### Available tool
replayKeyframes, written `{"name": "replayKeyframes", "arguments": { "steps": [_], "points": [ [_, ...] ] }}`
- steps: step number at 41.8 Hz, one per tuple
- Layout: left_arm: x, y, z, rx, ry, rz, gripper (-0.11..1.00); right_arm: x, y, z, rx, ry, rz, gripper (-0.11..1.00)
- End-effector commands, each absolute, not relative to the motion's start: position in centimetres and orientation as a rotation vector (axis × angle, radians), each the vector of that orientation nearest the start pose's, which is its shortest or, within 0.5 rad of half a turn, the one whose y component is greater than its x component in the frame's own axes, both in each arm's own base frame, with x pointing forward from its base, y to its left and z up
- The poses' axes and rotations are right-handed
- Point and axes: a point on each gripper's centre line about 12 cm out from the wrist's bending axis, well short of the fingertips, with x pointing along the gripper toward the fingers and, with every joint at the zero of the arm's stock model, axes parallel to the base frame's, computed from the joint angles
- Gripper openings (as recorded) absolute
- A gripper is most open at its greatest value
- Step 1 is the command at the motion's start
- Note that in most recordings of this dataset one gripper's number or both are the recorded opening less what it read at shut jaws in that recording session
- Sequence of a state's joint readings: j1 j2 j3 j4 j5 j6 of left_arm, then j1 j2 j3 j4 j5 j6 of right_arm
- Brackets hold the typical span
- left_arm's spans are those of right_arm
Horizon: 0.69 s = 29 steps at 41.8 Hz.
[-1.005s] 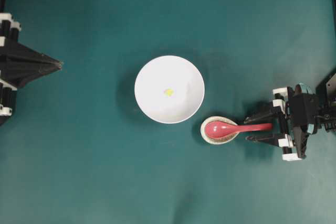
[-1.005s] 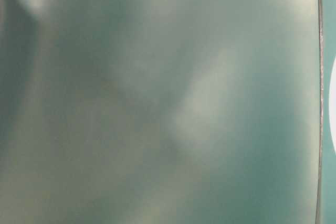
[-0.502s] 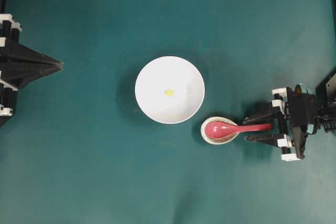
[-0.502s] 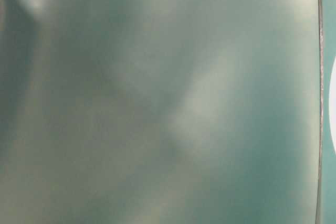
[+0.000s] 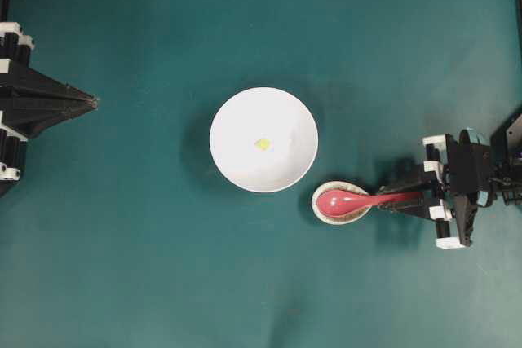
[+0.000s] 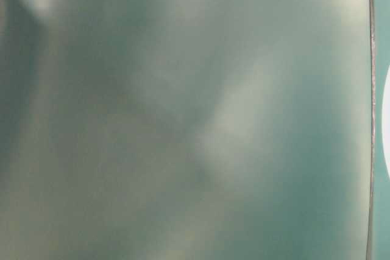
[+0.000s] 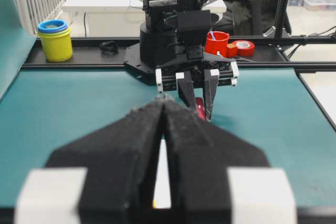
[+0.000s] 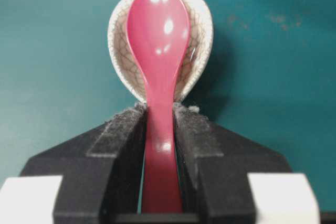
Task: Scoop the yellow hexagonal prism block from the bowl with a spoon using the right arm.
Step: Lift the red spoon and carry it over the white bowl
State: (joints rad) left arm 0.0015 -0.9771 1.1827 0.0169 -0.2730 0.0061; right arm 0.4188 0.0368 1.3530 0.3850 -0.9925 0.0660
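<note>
The table-level view is a teal blur, with only a cut-off white sliver [image 6: 386, 129] at its right edge.

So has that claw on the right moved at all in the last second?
Yes. The right gripper kept its place beside the speckled dish, but its fingers closed inward onto the spoon handle.
</note>
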Motion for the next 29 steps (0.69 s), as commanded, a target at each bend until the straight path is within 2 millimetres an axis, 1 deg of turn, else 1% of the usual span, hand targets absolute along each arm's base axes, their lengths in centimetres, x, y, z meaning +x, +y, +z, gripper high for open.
{"name": "replayKeyframes", "arguments": {
  "steps": [1,8,16,23,29],
  "points": [
    [19.9,0.0,29.9,0.026,-0.081,-0.003,0.00,22.6,6.0,9.0,0.135,0.370,0.045,0.23],
    [19.9,0.0,29.8,0.026,-0.072,-0.003,0.00,23.0,6.3,10.6,0.160,0.315,0.059,0.23],
    [19.9,0.0,29.7,0.026,-0.067,-0.003,0.00,23.4,6.5,13.2,0.192,0.270,0.079,0.23],
    [19.9,0.0,29.7,0.026,-0.067,-0.003,0.00,24.1,6.4,15.5,0.203,0.275,0.087,0.23],
    [19.9,0.0,29.7,0.027,-0.067,-0.003,0.00,25.0,5.8,17.4,0.193,0.316,0.080,0.23]
  ]
}}
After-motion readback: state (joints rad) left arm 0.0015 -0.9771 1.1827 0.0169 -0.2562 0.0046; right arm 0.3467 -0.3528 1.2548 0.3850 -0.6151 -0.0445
